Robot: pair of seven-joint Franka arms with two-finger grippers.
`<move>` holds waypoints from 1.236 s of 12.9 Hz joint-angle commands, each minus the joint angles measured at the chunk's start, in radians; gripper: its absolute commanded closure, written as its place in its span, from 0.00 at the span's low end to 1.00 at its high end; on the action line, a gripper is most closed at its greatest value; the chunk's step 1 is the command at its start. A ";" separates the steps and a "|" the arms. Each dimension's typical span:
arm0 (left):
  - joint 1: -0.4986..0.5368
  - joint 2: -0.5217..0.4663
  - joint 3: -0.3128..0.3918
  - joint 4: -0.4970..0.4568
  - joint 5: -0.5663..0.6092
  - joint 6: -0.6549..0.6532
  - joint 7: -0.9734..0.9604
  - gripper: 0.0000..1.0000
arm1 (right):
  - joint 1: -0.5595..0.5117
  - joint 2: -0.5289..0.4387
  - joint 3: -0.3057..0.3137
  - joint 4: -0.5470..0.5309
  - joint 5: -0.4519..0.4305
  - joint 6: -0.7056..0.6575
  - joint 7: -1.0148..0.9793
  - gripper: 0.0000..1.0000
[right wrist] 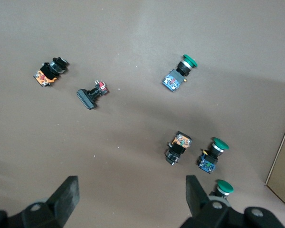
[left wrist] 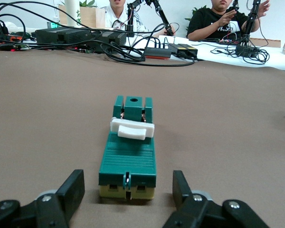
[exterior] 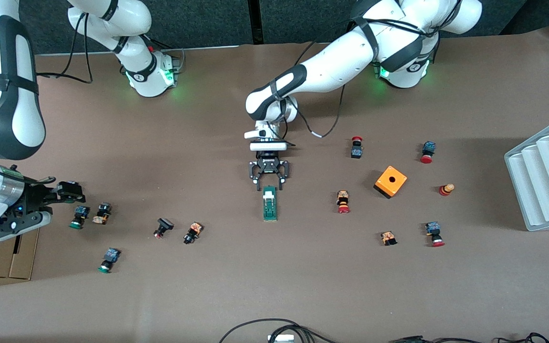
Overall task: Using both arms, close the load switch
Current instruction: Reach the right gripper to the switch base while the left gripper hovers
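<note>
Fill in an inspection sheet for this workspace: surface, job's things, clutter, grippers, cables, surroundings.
Surface: brown-covered table.
Job's things: green load switch with white lever, lying flat mid-table.
Clutter: orange box with a hole toward the left arm's end; small red-capped and green-capped push buttons scattered toward both ends; white ridged tray at the table edge.
Grippers: left gripper low at the switch's end, fingers straddling it, gaps showing each side; right gripper open, up over the green-capped buttons, moving.
Cables: black cables at the table edge nearest the front camera.
Surroundings: seated people at a cable-strewn desk.
</note>
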 commanded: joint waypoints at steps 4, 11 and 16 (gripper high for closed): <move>-0.026 0.028 0.010 0.033 0.017 -0.016 -0.016 0.22 | 0.057 0.029 0.006 0.019 0.011 0.044 -0.029 0.00; -0.109 0.031 0.111 0.033 0.012 -0.019 -0.016 0.26 | 0.206 0.044 0.008 0.022 0.009 0.124 -0.032 0.00; -0.110 0.036 0.112 0.033 0.013 -0.020 -0.011 0.29 | 0.345 0.102 0.005 0.028 0.009 0.285 -0.040 0.00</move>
